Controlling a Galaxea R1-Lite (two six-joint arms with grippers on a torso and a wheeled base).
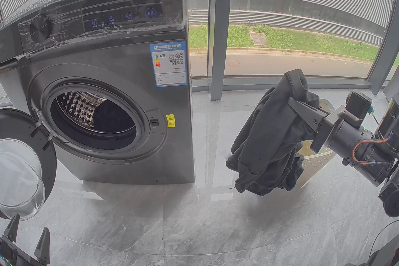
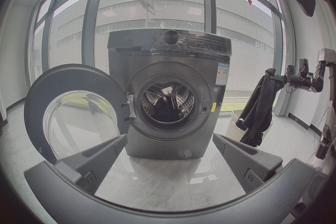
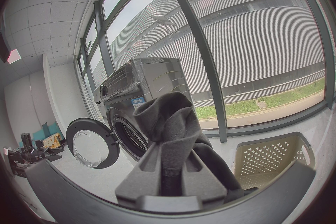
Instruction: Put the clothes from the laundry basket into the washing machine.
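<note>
Right claw [image 1: 297, 107] pinches dark cloth [image 1: 266, 142]. Cloth hangs by basket [image 1: 320, 163], well right of washer [image 1: 124, 63]. Left claw [image 1: 29, 225] wide, holds nothing, low by open door [image 1: 20, 167]. Step: carry cloth to washer. Next: swing left, push cloth in hole [image 1: 93, 117], let go.

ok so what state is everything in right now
washing machine door, swung wide open
dark garment, lifted, hanging from the right pincer
laundry basket, on the floor, visible part empty
right pincer, shut on the dark garment
left pincer, open, holding nothing
</note>
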